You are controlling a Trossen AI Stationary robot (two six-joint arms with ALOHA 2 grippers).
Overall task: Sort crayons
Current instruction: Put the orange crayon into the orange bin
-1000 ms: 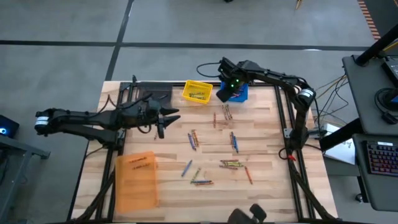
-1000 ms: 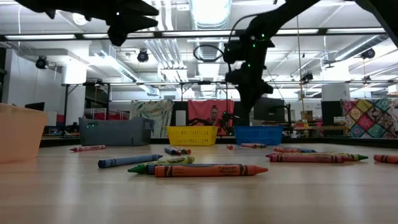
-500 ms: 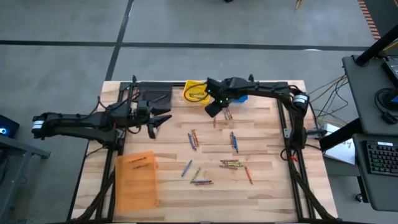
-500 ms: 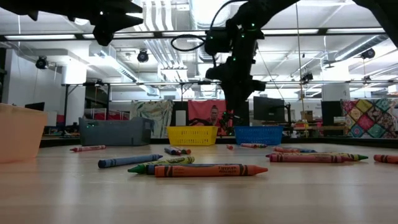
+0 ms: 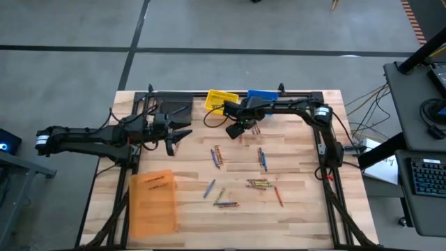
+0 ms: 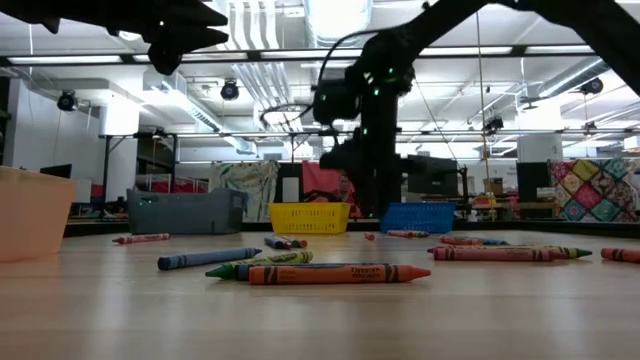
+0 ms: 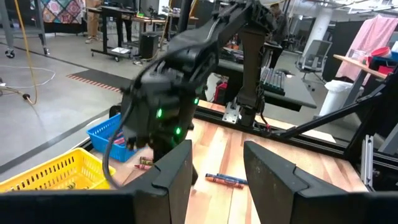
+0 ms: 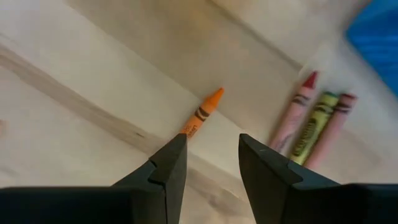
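While left gripper [image 5: 178, 137] waits parted, right gripper [image 8: 210, 163] hangs empty, fingers apart, over orange crayon [image 8: 201, 114]

Small thin wax crayons [image 5: 259, 183] lay scattered on the middle of the slatted wooden table [image 5: 300, 219]. A yellow plastic basket [image 5: 219, 100] and a blue plastic basket [image 5: 263, 95] stood side by side at the far edge, a translucent orange plastic bin [image 5: 153, 201] at the near left. The right gripper [image 5: 235, 128] hung near the baskets, the left gripper [image 5: 178, 135] left of the crayons.
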